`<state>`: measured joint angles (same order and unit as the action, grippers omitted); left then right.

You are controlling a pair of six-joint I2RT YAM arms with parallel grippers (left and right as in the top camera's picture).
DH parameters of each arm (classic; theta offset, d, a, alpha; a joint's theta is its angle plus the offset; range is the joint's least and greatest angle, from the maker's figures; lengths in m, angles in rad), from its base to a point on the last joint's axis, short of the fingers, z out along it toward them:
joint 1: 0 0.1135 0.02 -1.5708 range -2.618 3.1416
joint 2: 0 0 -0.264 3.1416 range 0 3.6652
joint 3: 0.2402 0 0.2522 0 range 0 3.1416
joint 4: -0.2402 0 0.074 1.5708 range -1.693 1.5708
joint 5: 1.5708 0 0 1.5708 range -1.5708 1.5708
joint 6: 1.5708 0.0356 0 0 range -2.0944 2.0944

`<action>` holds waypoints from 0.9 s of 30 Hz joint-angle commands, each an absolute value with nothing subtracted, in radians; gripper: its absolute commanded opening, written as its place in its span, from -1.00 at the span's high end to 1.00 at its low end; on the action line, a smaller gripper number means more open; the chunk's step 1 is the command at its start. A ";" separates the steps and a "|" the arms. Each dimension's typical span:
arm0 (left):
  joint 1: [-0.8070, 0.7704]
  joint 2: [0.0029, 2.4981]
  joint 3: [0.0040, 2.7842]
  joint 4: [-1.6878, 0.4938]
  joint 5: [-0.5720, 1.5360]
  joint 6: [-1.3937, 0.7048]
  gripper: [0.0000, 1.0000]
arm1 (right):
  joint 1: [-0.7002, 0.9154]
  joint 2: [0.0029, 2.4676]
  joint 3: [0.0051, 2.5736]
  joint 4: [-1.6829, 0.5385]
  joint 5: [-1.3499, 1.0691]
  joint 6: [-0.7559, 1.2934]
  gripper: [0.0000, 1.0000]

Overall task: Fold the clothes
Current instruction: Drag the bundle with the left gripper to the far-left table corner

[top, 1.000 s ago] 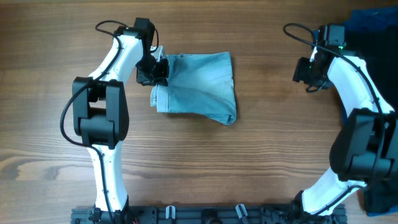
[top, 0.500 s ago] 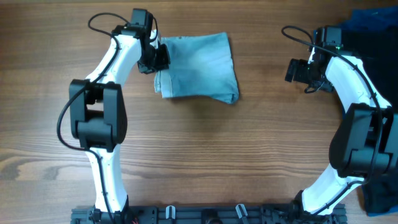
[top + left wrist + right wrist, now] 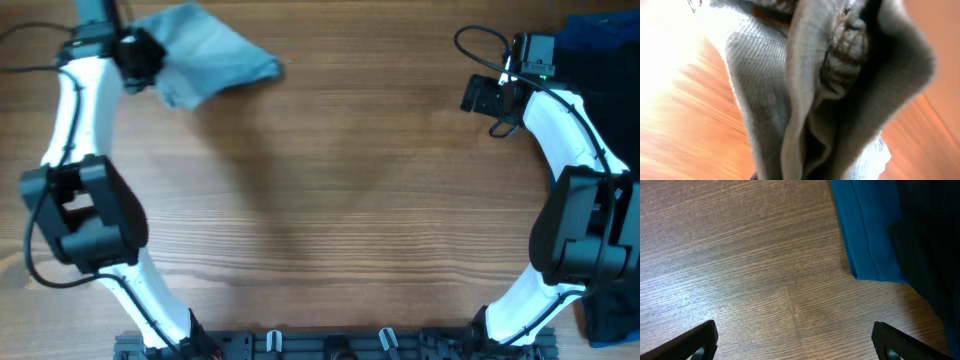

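Left gripper (image 3: 140,55): closed tight on one edge of the denim shorts (image 3: 205,45), at the far left corner of the desk (image 3: 330,200). The left wrist view is filled by the fabric and shows several layers of denim stacked at the grip. The picture is blurred, and the fingers themselves are not visible in it.

Right gripper (image 3: 478,95): wide apart and empty. It hovers over bare wood at the far right of the desk, its fingers (image 3: 697,340) touching nothing. The dark blue cloth (image 3: 865,235) lies just beyond it, with the black garment (image 3: 930,245) alongside.

Progress, as a judgement:
- The shorts appear as a compact, layered bundle rather than spread flat, so the folding of this item looks largely done.
- The bundle sits at the desk's far edge, well apart from the centre. It is at least partly lifted off the surface.
- Outstanding: setting the bundle down squarely and releasing it. The fold edges look somewhat uneven from overhead and may need tidying.
- The centre of the desk carries no garment.

Count:
- Denim shorts: one pair.
- Dark blue cloth: one, at the far right corner.
- Black garment: one, next to the blue cloth.
- Arms: two, each with one gripper.
- One further patch of dark fabric shows at the lower right edge of the overhead view. It cannot be determined whether it is a separate item.
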<state>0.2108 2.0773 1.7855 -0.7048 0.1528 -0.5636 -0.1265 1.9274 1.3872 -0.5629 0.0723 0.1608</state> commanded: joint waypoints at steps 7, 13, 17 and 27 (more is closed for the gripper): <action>0.418 2.104 1.797 -0.758 0.129 -0.720 0.92 | -0.131 1.942 1.379 -0.558 0.079 0.163 -0.99; 0.449 2.225 1.797 -0.801 0.130 -0.949 0.92 | -0.131 1.942 1.379 -0.558 0.079 0.164 -0.99; 0.450 2.248 1.797 -0.793 0.130 -0.990 0.92 | -0.131 1.942 1.379 -0.557 0.079 0.163 -0.99; 0.450 2.248 1.797 -0.775 0.125 -1.121 0.92 | -0.131 1.942 1.379 -0.558 0.079 0.163 -0.99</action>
<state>0.4446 2.2440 1.7859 -0.7902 0.1467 -1.0378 -0.1265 1.9274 1.3872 -0.5602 0.0723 0.1604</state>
